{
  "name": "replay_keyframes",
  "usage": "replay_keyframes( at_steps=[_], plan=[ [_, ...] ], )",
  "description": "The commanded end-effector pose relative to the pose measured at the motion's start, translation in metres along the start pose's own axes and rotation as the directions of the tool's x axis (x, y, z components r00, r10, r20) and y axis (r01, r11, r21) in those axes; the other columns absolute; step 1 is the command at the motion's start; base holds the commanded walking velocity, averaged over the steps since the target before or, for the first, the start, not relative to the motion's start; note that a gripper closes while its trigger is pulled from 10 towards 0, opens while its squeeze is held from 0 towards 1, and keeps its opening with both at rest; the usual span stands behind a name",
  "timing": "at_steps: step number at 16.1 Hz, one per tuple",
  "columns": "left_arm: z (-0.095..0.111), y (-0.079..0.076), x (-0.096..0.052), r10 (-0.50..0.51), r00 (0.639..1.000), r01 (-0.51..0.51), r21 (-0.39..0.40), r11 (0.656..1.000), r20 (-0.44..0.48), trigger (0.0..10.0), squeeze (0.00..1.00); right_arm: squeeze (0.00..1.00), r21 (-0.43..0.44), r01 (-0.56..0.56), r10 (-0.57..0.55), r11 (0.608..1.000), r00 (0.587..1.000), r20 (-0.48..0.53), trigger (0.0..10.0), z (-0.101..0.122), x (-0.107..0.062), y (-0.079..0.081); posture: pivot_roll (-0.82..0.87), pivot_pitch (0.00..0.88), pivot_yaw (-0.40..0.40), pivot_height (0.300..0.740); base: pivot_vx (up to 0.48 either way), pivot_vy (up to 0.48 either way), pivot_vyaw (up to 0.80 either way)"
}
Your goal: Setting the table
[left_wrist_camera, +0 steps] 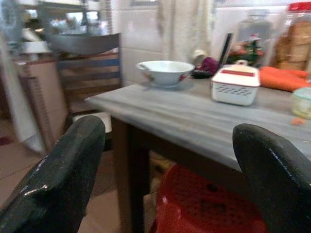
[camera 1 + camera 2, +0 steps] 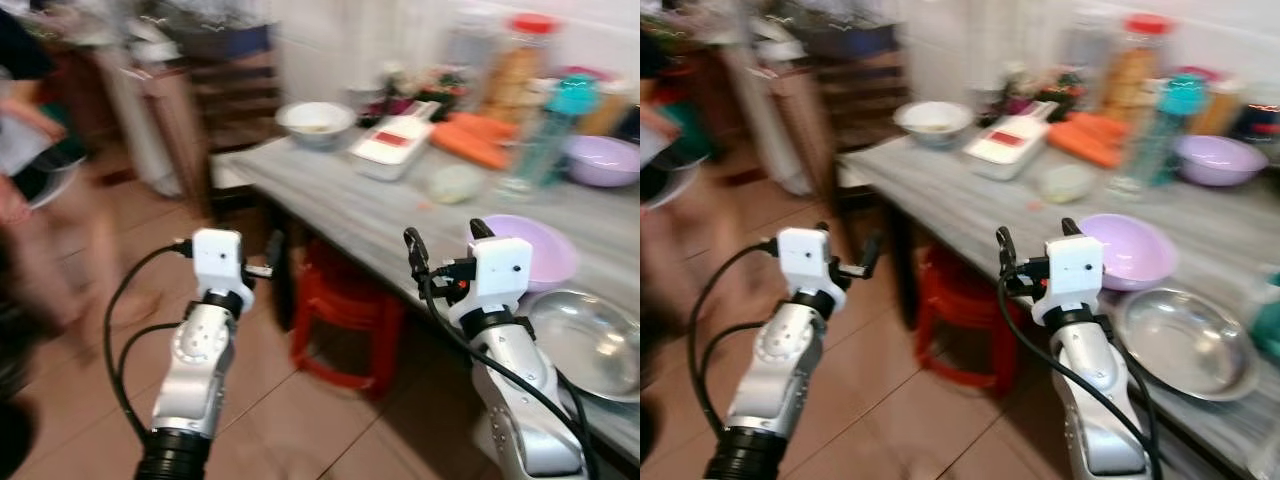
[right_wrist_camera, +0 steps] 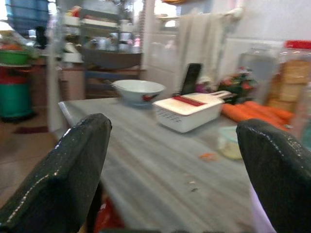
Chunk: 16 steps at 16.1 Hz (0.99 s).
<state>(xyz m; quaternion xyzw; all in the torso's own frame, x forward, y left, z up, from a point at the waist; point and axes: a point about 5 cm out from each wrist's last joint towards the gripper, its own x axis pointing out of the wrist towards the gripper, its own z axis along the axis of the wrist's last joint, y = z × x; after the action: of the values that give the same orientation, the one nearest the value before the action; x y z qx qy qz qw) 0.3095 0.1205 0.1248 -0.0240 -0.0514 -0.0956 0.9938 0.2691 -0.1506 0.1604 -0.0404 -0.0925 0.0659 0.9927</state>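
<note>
A grey wooden table (image 2: 350,200) stretches from the middle to the right. On it stand a white bowl (image 2: 314,120) at the far corner, a white box with a red patch on its white lid (image 2: 395,145), carrots (image 2: 475,140), a purple bowl (image 2: 545,250) and a steel bowl (image 2: 585,340) near the front edge. My right gripper (image 2: 447,238) hovers open at the table's edge, just left of the purple bowl, holding nothing. My left gripper (image 1: 170,133) is open and empty over the floor, left of the table, pointing toward it.
A red plastic stool (image 2: 345,310) sits under the table. A person (image 2: 30,170), blurred, stands at the far left. A wooden chair (image 1: 87,68) is beyond the table's corner. A teal bottle (image 2: 545,135), jars and a second purple bowl (image 2: 602,160) crowd the back.
</note>
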Motion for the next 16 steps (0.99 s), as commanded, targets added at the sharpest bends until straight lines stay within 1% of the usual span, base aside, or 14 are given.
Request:
replay_keyframes(
  at_steps=[1,6,10,13,16],
  plan=[
    [0.004,-0.001,0.002,-0.007,1.0,0.006,0.018,1.0,0.009,10.0,0.0,0.0,0.008,-0.002,0.002,1.0,1.0,0.021,10.0,0.005,0.001,0.0,-0.09,0.0,-0.023,0.74,0.0,0.0,0.8],
    [-0.002,0.011,0.001,0.059,0.998,-0.057,0.059,0.997,-0.021,10.0,0.0,0.0,0.039,-0.066,0.066,0.997,0.998,0.005,10.0,0.001,0.0,0.01,-0.08,0.0,-0.025,0.74,0.0,0.0,0.8],
    [-0.012,0.019,-0.002,0.095,0.994,-0.089,0.098,0.991,-0.053,10.0,0.0,0.0,0.058,-0.087,0.087,0.995,0.996,-0.005,10.0,-0.002,0.0,0.014,-0.08,0.0,-0.027,0.74,0.0,0.0,0.8],
    [-0.017,0.026,-0.004,0.121,0.99,-0.112,0.116,0.987,-0.072,10.0,0.0,0.0,0.065,-0.094,0.095,0.993,0.995,-0.017,10.0,-0.006,0.0,0.015,-0.07,0.0,-0.033,0.74,0.0,0.0,0.8],
    [-0.028,0.035,-0.007,0.144,0.982,-0.126,0.145,0.981,-0.121,10.0,0.0,0.0,0.093,-0.068,0.074,0.993,0.995,-0.068,10.0,-0.021,0.001,0.01,-0.06,0.0,-0.035,0.74,0.0,0.0,0.8]
  ],
)
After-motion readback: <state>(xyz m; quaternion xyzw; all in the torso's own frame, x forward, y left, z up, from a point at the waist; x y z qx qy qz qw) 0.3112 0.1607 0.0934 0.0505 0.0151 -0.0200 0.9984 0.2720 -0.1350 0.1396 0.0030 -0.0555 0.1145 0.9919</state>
